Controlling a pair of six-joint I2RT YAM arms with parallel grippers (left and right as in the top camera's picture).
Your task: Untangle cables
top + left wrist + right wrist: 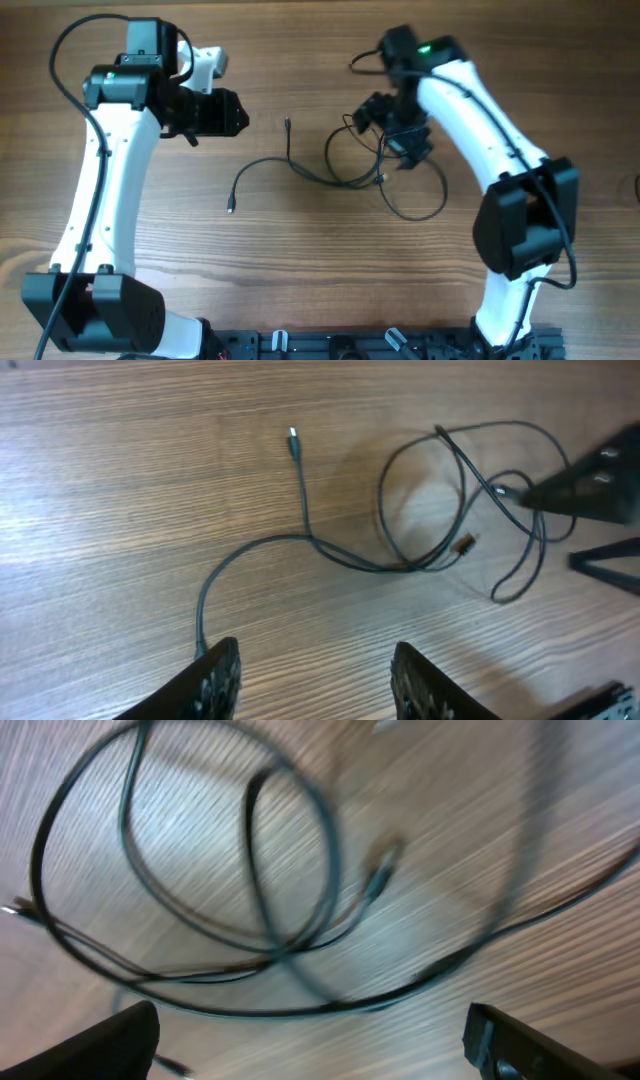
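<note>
Thin dark cables loop limp on the wooden desk, probably light, best pinched behind a plug end; left hand and right hand gape empty.

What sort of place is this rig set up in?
Probably a lab or workshop bench: a wood-grain table, a white left arm and right arm based by a black rail at its edge, and thin loose cables laid out.
</note>
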